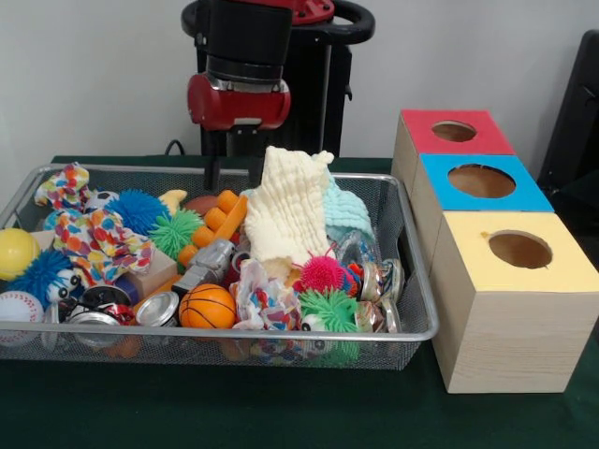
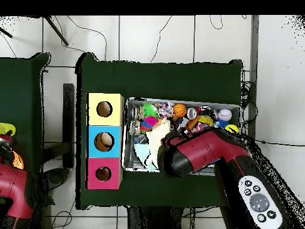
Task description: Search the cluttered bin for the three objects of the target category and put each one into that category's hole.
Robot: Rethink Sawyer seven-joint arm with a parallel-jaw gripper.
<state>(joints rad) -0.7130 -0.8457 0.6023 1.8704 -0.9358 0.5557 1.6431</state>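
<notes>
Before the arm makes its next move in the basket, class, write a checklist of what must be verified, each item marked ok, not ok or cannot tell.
1. Gripper above the wire basket: ok.
2. Gripper holding a toy: cannot tell.
3. Soft animal toy in plain sight: cannot tell; a cream cloth covers the middle.
4. Red-topped box's hole unblocked: ok.
5. Boxes beside the basket: ok.
</notes>
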